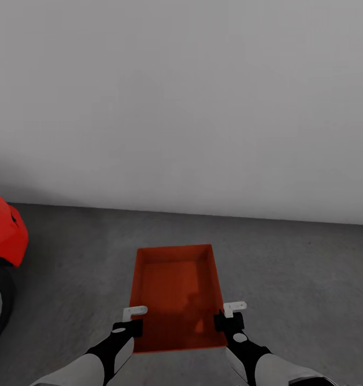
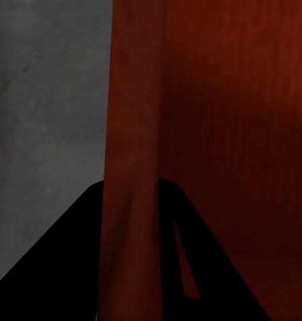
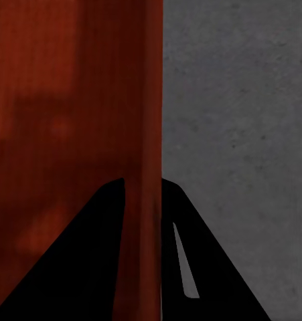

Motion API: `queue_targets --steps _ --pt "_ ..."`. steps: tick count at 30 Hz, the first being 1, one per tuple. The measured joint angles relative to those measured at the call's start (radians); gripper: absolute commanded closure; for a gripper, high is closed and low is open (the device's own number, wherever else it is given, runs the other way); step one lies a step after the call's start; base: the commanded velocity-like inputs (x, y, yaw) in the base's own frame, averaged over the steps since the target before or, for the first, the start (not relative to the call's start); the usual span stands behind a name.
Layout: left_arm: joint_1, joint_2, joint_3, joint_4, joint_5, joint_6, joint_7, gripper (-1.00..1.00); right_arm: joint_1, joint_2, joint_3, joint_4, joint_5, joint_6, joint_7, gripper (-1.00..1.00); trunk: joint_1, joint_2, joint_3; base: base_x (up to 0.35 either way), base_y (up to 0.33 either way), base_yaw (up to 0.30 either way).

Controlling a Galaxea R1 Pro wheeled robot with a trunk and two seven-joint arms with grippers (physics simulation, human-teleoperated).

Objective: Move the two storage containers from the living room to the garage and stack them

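Arms rise from the bottom edge of the head view, one at lower left and one at lower right, each ending in a black gripper with black fingers at the near end of an orange-red storage container (image 1: 173, 289). The left gripper (image 1: 133, 311) sits on the container's left long wall close to its near corner, and the right gripper (image 1: 235, 307) sits on the right long wall at about the same depth.

In the left wrist view the two dark fingers (image 2: 63, 267) straddle the container's wall (image 2: 134, 167), one on the outer side and one inside, closed against it. The right wrist view shows the same arrangement: dark fingers (image 3: 211, 267) on either side of the thin red wall (image 3: 147, 134), clamped onto it, with grey floor (image 3: 238, 100) on the outer side.

The container fills the lower middle of the head view, open top facing up, its inside bare and shadowed at the right. Whether its base rests on the floor (image 1: 288, 279) or hangs just above it cannot be told.

Around it spreads dark grey speckled concrete. At the left edge, mid-height, a red car (image 1: 4, 230) shows a rounded body corner above a dark tyre. Beyond the floor a plain white-grey wall (image 1: 181, 96) takes the whole upper half.
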Motion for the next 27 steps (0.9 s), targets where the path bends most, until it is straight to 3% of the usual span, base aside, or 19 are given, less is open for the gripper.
queue_targets --steps 14,27 --pt "0.0 0.0 0.001 -0.002 -0.003 0.002 0.0 1.0 0.0 0.0 -0.002 0.0 0.001 0.0 0.0 1.0 0.054 -0.098 -0.044 0.0 0.0 -0.224" --pt "0.0 0.0 0.001 -0.002 -0.002 0.002 0.0 1.0 0.0 0.0 -0.002 0.0 0.001 0.001 0.0 1.0 0.104 -0.189 -0.085 0.0 0.0 -0.02"
